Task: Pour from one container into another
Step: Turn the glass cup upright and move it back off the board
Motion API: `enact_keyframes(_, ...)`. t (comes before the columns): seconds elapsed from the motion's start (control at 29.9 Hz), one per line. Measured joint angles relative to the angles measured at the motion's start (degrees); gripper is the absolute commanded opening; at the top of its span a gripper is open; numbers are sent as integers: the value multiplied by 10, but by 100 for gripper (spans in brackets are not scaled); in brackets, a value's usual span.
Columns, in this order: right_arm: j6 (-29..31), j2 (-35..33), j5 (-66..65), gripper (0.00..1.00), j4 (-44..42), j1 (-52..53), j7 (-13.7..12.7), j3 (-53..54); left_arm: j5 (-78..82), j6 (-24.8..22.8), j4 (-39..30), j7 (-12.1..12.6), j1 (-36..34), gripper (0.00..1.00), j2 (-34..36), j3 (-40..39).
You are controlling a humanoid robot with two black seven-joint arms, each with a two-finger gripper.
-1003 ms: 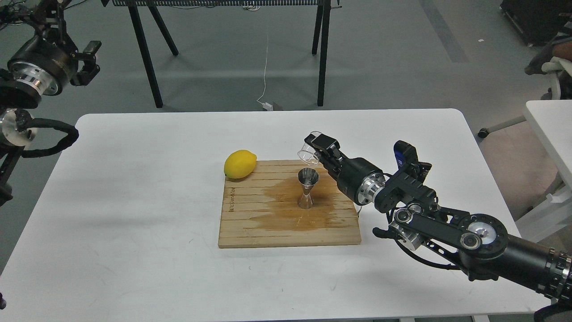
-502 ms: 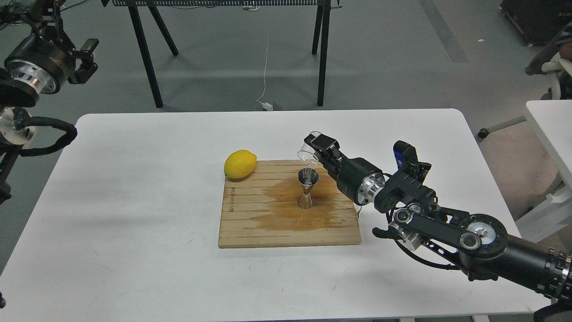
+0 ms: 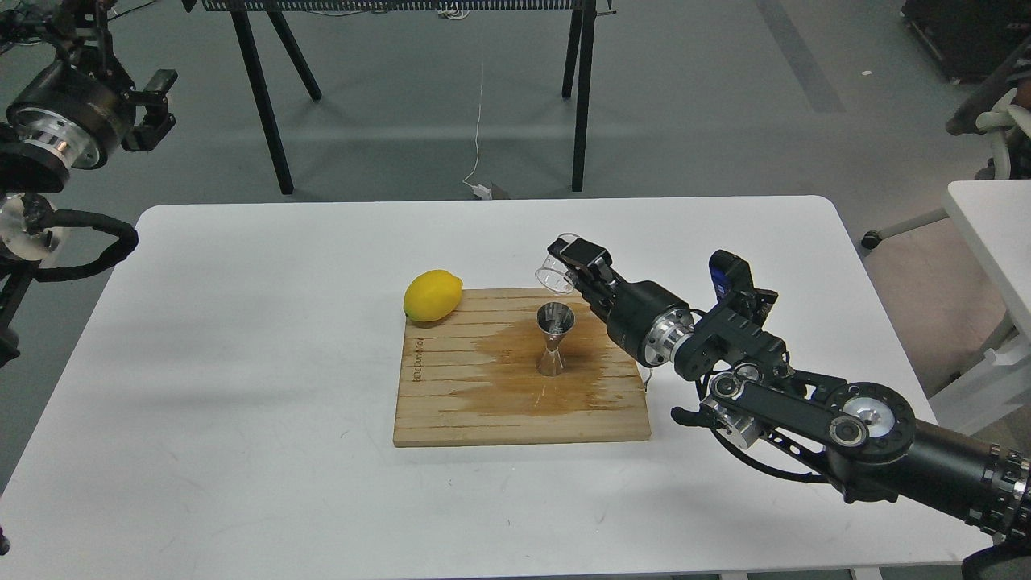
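Observation:
The steel hourglass jigger (image 3: 555,339) stands upright on the wooden board (image 3: 451,403), in the middle of a wet stain. Just above and behind its rim hangs the small clear glass cup (image 3: 557,272), tipped with its mouth facing left and down. My right gripper (image 3: 573,263) is shut on the cup, reaching in from the right. My left gripper (image 3: 157,109) is raised off the table at the far upper left, seen small and dark, away from everything.
A yellow lemon (image 3: 432,295) lies at the board's back-left corner, partly on the white table (image 3: 242,322). Black trestle legs (image 3: 266,97) stand on the floor behind the table. Another white table edge (image 3: 995,234) shows at the right.
My right gripper has stayed in place with the glass cup. My left arm has not moved.

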Motion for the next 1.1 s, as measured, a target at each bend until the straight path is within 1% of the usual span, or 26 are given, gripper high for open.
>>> enact_keyframes(0.1, 2, -3, 30, 31, 11, -4, -2, 12, 0, 0, 0, 0, 0, 99, 1, 0)
enact_keyframes(0.2, 4, -9, 111, 32, 36, -11, -3, 51, 0, 0, 0, 0, -1, 99, 1, 0)
enact_keyframes(0.27, 11, -13, 180, 32, 49, -22, -3, 102, 0, 0, 0, 0, -1, 99, 1, 0)
enact_keyframes(0.43, 43, -11, 346, 32, 54, -77, -6, 271, 0, 0, 0, 0, -1, 99, 2, 0)
enact_keyframes(0.6, 60, 4, 437, 32, 51, -153, -6, 418, 0, 0, 0, 1, -2, 99, 2, -1)
enact_keyframes(0.74, 116, 30, 489, 32, 25, -220, -7, 534, 0, 1, 0, 3, -4, 99, 2, -1)
enact_keyframes(0.84, 152, 42, 534, 32, -2, -257, -6, 591, 0, 1, 0, 4, -8, 99, 2, -1)
enact_keyframes(0.97, 182, 61, 555, 32, -41, -289, 5, 617, 0, 1, 0, 6, -11, 99, 2, 0)
enact_keyframes(1.1, 226, 84, 566, 31, -97, -304, 18, 624, 0, 1, 0, 7, -18, 99, 2, 1)
